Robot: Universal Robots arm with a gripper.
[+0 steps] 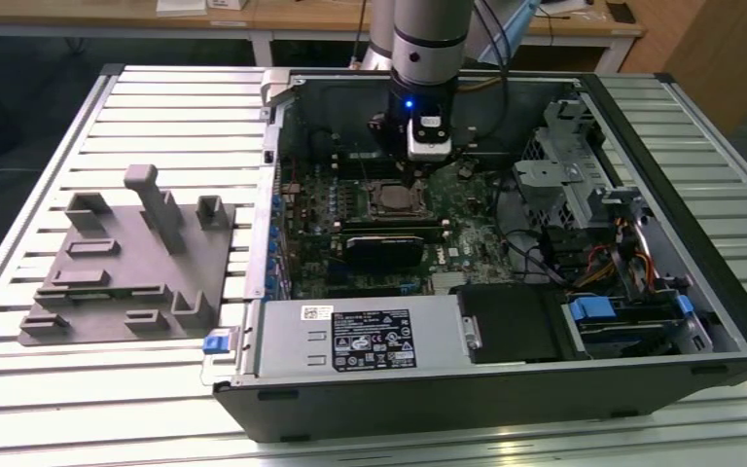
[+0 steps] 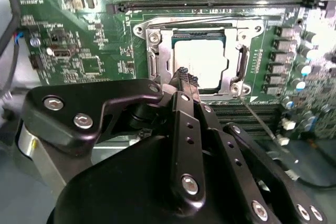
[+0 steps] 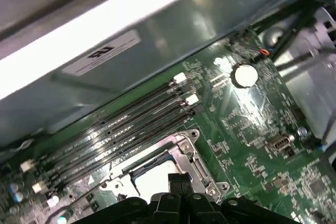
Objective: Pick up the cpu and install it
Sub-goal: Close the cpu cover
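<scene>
The cpu (image 2: 202,61) lies flat inside the dark socket frame (image 2: 153,51) on the green motherboard, its pale silver top facing up. It also appears as a small pale square (image 1: 393,200) in the exterior view and as a bright patch (image 3: 152,179) in the first wrist view. My gripper (image 2: 184,74) hovers just above the cpu's edge, its black fingers (image 2: 181,119) pressed together with nothing between them. The exterior view has the gripper (image 1: 415,173) reaching down into the open computer case, right over the socket.
A thin wire lever (image 2: 257,116) sticks out beside the socket. Memory slots (image 3: 136,124) run along one side of it. The case walls (image 1: 504,389), a drive cage (image 1: 568,165) and cables surround the board. A grey plastic tray (image 1: 127,263) with upright blocks sits at the exterior view's left.
</scene>
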